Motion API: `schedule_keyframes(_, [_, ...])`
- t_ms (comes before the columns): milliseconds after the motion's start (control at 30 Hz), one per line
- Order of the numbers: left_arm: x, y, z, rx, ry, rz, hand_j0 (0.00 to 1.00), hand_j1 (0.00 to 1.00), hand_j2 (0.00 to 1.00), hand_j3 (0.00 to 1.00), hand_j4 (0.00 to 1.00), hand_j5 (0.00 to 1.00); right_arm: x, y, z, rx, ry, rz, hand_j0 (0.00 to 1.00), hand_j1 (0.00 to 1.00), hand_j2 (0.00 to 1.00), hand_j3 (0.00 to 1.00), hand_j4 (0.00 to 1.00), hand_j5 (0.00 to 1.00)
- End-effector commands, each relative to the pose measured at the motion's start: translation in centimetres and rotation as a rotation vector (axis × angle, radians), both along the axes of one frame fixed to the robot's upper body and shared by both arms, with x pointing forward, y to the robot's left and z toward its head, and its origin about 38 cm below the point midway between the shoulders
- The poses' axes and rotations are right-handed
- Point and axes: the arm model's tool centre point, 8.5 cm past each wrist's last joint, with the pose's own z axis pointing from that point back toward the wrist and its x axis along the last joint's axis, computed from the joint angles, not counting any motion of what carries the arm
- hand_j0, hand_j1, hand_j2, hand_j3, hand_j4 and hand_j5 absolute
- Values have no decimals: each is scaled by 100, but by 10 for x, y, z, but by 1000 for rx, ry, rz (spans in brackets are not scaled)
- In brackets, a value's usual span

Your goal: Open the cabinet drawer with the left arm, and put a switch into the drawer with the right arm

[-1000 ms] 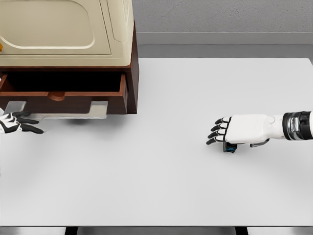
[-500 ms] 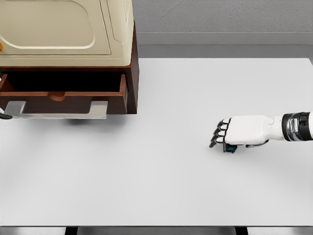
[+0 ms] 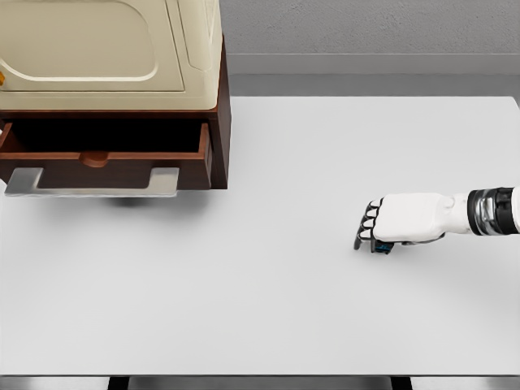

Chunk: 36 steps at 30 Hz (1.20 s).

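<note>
Simulated test bench: bare white table [image 3: 268, 317].

Right hand [image 3: 404, 219] lies palm down on white table [image 3: 268, 309], arm entering from the right edge. Fingers [image 3: 367, 227] curl downward over a small dark switch [image 3: 382, 246] under the palm; grasp unclear. Far to the hand's left, cabinet [image 3: 114, 57] with drawer [image 3: 106, 158] pulled open, grey handle [image 3: 93, 183] in front.
</note>
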Motion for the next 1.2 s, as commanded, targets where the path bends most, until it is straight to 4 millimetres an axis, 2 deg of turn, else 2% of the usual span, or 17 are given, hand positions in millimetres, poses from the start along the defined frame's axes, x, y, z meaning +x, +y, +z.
schedule_keyframes(0, [0, 0, 0, -8, 3, 5, 100, 100, 100, 100, 100, 100, 0, 0, 0, 3, 2, -4, 71, 71, 71, 71, 71, 71])
schedule_keyframes(67, [0, 0, 0, -8, 2, 4, 100, 100, 100, 100, 100, 100, 0, 0, 0, 3, 2, -4, 68, 68, 68, 68, 68, 68])
schedule_keyframes(167, [0, 0, 0, -8, 2, 4, 100, 100, 100, 100, 100, 100, 0, 0, 0, 6, 3, -3, 58, 58, 58, 58, 58, 58])
schedule_keyframes(500, [0, 0, 1, -7, 0, 5, 100, 100, 100, 100, 100, 100, 1, 2, 1, 14, 2, -2, 48, 48, 48, 48, 48, 48])
schedule_keyframes(633, [0, 0, 2, -7, -3, 4, 100, 100, 100, 100, 100, 100, 5, 4, 5, 28, -6, -5, 41, 41, 41, 41, 41, 41])
schedule_keyframes(733, [0, 0, 2, -7, -3, 4, 100, 100, 100, 100, 100, 100, 12, 4, 14, 64, -12, -20, 41, 41, 41, 41, 41, 41])
schedule_keyframes(867, [0, 0, 2, -7, -3, 4, 100, 100, 100, 100, 100, 100, 20, 15, 31, 122, -48, -10, 41, 41, 41, 41, 41, 41])
schedule_keyframes(1033, [0, 0, 1, -6, 0, 5, 100, 100, 100, 100, 100, 100, 25, 32, 38, 155, -66, 20, 38, 38, 38, 38, 38, 38])
schedule_keyframes(1067, [0, 0, 1, -6, 0, 5, 100, 100, 100, 100, 100, 100, 25, 36, 39, 163, -68, 27, 36, 36, 36, 36, 36, 36])
schedule_keyframes(1100, [0, 0, 1, -6, 0, 5, 100, 100, 100, 100, 100, 100, 26, 39, 39, 169, -69, 32, 29, 29, 29, 29, 29, 29])
schedule_keyframes(1167, [0, 0, 2, -6, -1, 4, 100, 100, 100, 100, 100, 100, 26, 41, 39, 173, -70, 35, 26, 26, 26, 26, 26, 26])
